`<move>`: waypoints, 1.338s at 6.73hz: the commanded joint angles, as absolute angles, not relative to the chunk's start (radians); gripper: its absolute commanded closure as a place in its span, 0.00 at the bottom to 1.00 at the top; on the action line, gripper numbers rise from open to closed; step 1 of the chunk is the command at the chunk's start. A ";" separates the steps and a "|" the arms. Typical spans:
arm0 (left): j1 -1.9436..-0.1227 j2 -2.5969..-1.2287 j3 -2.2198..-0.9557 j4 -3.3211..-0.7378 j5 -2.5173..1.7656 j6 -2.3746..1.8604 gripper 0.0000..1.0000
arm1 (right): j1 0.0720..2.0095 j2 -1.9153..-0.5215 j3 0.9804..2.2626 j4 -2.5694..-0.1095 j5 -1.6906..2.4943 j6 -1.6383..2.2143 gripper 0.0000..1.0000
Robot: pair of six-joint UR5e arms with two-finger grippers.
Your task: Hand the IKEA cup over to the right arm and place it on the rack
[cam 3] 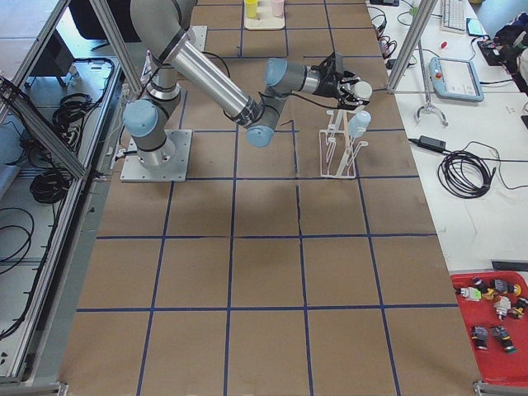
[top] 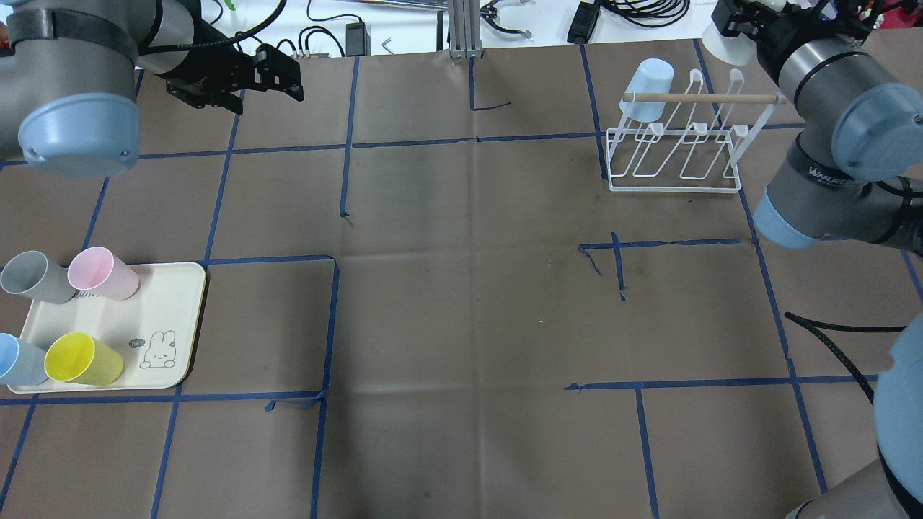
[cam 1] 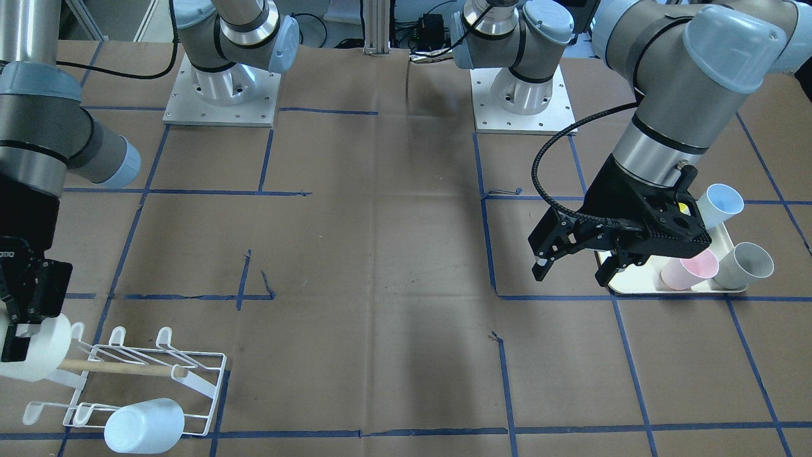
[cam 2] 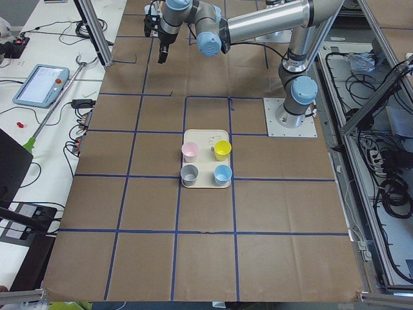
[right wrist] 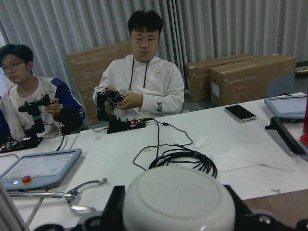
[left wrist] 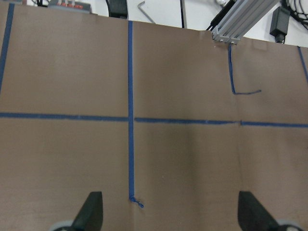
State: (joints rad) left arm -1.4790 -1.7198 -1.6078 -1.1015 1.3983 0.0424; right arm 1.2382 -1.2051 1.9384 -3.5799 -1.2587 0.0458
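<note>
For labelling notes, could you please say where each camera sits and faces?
Front-facing: across table, facing robot; left gripper, right gripper.
Overhead: behind robot, downward; left arm, right arm.
Exterior left: left end; left arm.
Exterior right: right end; right arm.
Left wrist: downward at paper; fingertips.
Right wrist: toward people; white cup.
Front-facing, overhead share rack.

Cream tray (top: 177,303) with a rabbit drawing (top: 159,351) on brown paper (top: 469,288) crossed by blue tape lines (top: 348,144).

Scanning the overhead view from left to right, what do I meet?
In order: yellow cup → left gripper, open → blue cup on the rack → right gripper, shut on a white cup.
</note>
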 commanded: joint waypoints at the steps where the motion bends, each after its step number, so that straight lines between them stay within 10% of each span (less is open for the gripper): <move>1: -1.555 -1.691 -1.565 -1.291 1.555 0.034 0.00 | 1.172 -1.125 1.857 -3.463 -1.249 -0.155 0.91; 9: -1.519 -1.608 -1.563 -1.404 1.601 0.069 0.00 | 1.209 -0.971 1.729 -3.508 -1.210 -0.235 0.92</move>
